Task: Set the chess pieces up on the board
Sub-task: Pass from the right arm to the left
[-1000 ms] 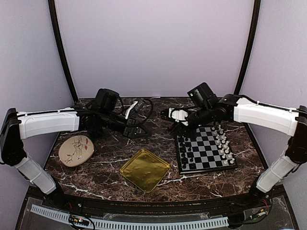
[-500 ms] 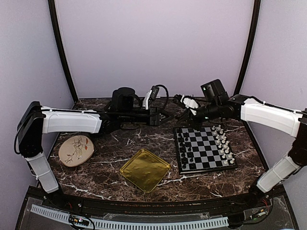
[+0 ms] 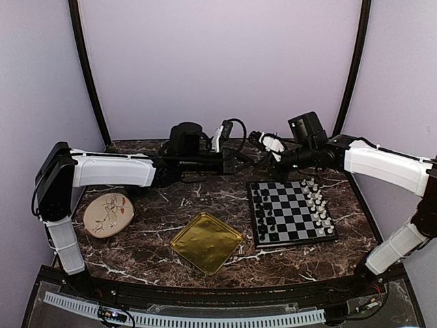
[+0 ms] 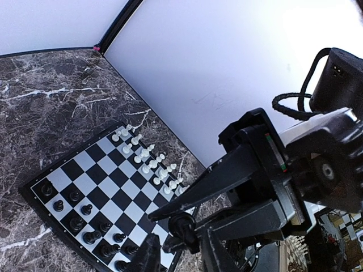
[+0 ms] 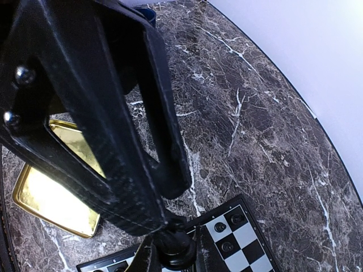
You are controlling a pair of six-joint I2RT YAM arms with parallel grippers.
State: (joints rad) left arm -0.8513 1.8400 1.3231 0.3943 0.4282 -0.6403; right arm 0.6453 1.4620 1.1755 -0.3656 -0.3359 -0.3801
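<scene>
**Lead:** Where was the piece at that moment?

**Operator:** Off the table altogether. My right gripper (image 5: pixel 170 258) was pinched shut on a single black piece (image 5: pixel 173 248). It hung tip to tip with my left gripper (image 4: pixel 179 254), just past the board's 11 o'clock corner. The left one's fingers (image 4: pixel 148 256) stood parted either side of the piece. In the wrist view I saw gaps on both sides, so I judged it had hold of nothing.

**Lead:** And the board?

**Operator:** The board (image 3: pixel 293 212) lay at 3 o'clock on the marble table (image 3: pixel 171 205). The black pieces (image 3: pixel 266 217) were ranked along its 9 o'clock side and the white pieces (image 3: pixel 319 205) along its 3 o'clock side. The gold tray (image 3: pixel 205 242) sat at 6 o'clock and the floral plate (image 3: pixel 109 213) at 9.

**Lead:** What worried you?

**Operator:** The handover, if that was what it was. The piece was tiny and both sets of fingers crowded it. If I opened the right before the left had bitten, the piece would drop. From there it could hit the marble and roll, or fall among the black ranks and knock them over. If I closed the left off-centre, the fingers could clash or squeeze the piece out sideways. From above I couldn't tell how much clearance the two wrists had, so I'd have gone slowly.
</scene>
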